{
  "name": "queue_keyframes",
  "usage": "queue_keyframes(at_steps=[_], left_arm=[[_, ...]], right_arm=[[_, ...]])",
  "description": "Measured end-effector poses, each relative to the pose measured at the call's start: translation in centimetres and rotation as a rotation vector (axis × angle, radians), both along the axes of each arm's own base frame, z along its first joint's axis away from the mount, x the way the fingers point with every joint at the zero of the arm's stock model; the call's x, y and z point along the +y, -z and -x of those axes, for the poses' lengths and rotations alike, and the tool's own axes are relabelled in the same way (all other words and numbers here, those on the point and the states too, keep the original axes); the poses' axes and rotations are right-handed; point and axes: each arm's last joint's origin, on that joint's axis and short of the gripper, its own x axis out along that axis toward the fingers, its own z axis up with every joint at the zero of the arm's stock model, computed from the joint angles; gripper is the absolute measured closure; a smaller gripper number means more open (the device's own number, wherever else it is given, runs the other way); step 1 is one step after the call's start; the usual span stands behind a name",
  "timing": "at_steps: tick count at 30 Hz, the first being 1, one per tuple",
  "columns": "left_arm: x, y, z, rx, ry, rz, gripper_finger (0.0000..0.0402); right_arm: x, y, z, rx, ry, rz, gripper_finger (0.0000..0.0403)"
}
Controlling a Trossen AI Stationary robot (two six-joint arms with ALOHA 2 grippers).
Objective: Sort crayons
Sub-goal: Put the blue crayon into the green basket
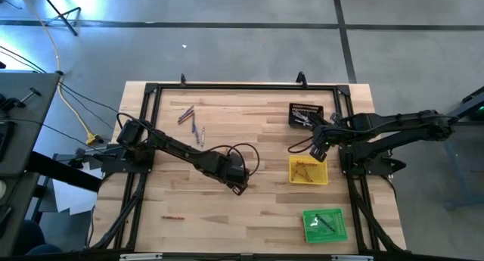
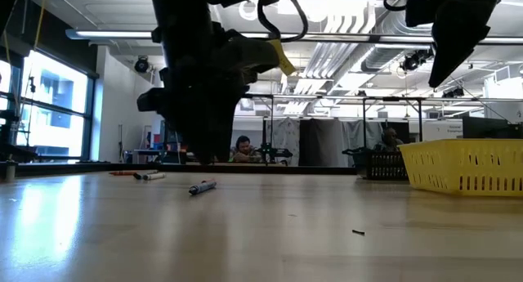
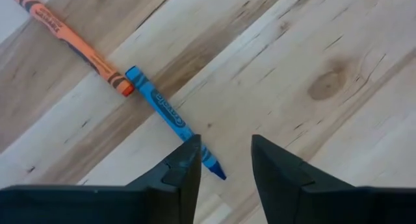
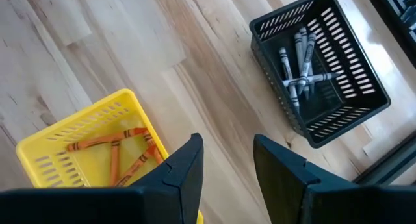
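Currently, the crayons are distributed over several locations. A blue crayon [image 3: 170, 118] and an orange crayon [image 3: 73, 41] lie end to end on the bare wooden table [image 1: 249, 132], their tips nearly touching. The blue crayon's point lies just beside one finger of the left gripper [image 3: 223, 160]. The left gripper's fingers stand apart and hold nothing; bare wood shows between them. In the high view the left gripper [image 1: 240, 187] sits low near the table's middle.

Further loose crayons [image 1: 191, 122] lie grouped toward the far left part of the table, and one crayon [image 1: 172, 216] lies alone near the front edge.

Orange crayons [image 4: 117, 148] rest inside the yellow tray [image 4: 40, 148]. Grey crayons [image 4: 300, 71] lie crossed inside the black tray [image 4: 351, 97]. The green tray [image 1: 325, 225] stands near the front right corner and contains at least one dark crayon.

The right gripper [image 4: 225, 164] hangs above the table between the yellow and black trays, fingers partly open, holding nothing.
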Motion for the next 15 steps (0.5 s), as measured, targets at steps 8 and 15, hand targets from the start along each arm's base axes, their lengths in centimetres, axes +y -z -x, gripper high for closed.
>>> queue_keyframes(at_steps=[8,15], left_arm=[[0.4,0.2,0.1,-0.007,-0.117,0.003,0.0271],[0.5,2.6,1.2,0.015,-0.161,0.063,0.0271]], right_arm=[[0.0,0.0,0.0,0.001,-0.002,-0.007,0.0274],[0.0,0.0,0.0,0.001,-0.002,-0.007,0.0274]])
